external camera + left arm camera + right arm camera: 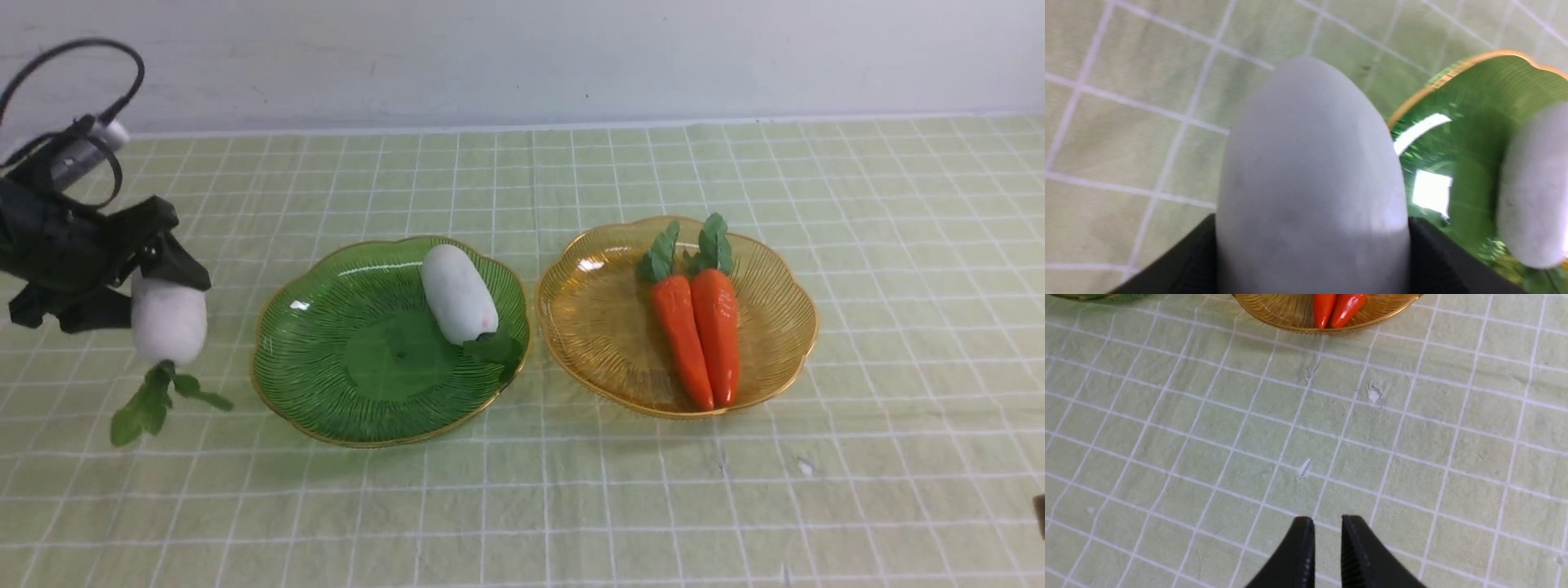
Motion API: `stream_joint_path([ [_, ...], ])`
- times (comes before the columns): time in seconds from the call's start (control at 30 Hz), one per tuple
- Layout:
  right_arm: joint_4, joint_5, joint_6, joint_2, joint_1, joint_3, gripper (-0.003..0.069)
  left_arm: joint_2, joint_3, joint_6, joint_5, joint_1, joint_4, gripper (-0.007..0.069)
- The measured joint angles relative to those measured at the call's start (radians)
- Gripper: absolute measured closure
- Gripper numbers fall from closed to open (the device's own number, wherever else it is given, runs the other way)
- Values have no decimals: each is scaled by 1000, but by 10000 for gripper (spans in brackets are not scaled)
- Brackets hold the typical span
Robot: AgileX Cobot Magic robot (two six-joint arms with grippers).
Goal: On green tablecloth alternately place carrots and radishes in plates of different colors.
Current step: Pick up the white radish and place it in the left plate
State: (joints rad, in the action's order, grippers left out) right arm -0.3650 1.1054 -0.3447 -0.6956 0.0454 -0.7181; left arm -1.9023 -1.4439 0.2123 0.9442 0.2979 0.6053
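My left gripper point(151, 290) is shut on a white radish point(169, 320) and holds it above the green tablecloth point(571, 506), left of the green plate point(343, 359). The radish's leaves point(151, 404) hang down. In the left wrist view the held radish point(1310, 175) fills the space between the black fingers point(1437, 257), with the green plate point(1474, 114) beside it. A second radish point(457, 294) lies in the green plate. Two carrots point(682, 339) point(718, 335) lie side by side in the amber plate point(604, 327). My right gripper point(1327, 535) is shut and empty over bare cloth.
The amber plate's near rim point(1290, 318) and the carrot tips point(1337, 306) show beyond the right gripper. Only a dark sliver of the right arm point(1039, 516) shows at the front view's right edge. A white wall runs behind the cloth.
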Motion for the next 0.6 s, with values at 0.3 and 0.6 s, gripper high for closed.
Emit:
stream_joint_path([
  [0.3,-1,-2,0,0,0,0,571,5,-20,38,28,-228,15,146],
  [0.6,-3,-4,0,0,0,0,571,-7,-20,36,-168,-413,-96,146],
])
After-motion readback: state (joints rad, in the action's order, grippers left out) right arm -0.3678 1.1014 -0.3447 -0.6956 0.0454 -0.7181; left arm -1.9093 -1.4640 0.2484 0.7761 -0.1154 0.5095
